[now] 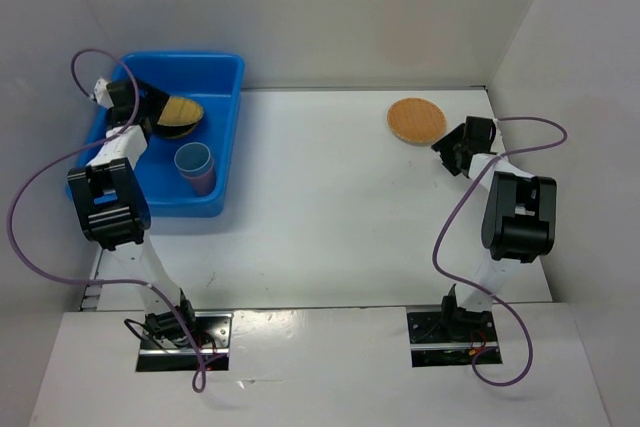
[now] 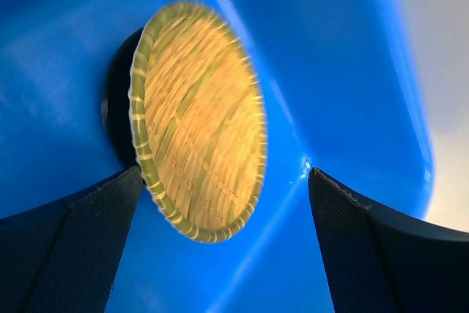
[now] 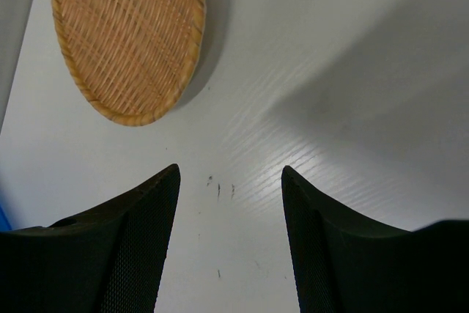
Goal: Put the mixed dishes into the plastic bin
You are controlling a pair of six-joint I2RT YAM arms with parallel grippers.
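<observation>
Upper left: left fingers [image 1: 148, 112] wide open, empty, over bamboo disc [image 2: 198, 122] in plastic bin [image 1: 228, 137]. Upper right: right fingers [image 1: 445, 152] half open, empty, near second disc [image 3: 128, 34], flat on counter [image 3: 330, 71]; likely to skid off thin rim.

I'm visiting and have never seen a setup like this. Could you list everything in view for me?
bin: one, bright blue, far left of the table
woven disc: one, tan, in the bin, resting on the black plate
black plate: one, in the bin, mostly hidden under that disc
blue cup: one, in the bin
pink cup: one, in the bin, against the blue cup
second disc: one, tan, on the table, far right
table: one, white
cables: two, purple, one along each arm
left gripper: black, open, over the bin
right gripper: black, open, near the second disc
</observation>
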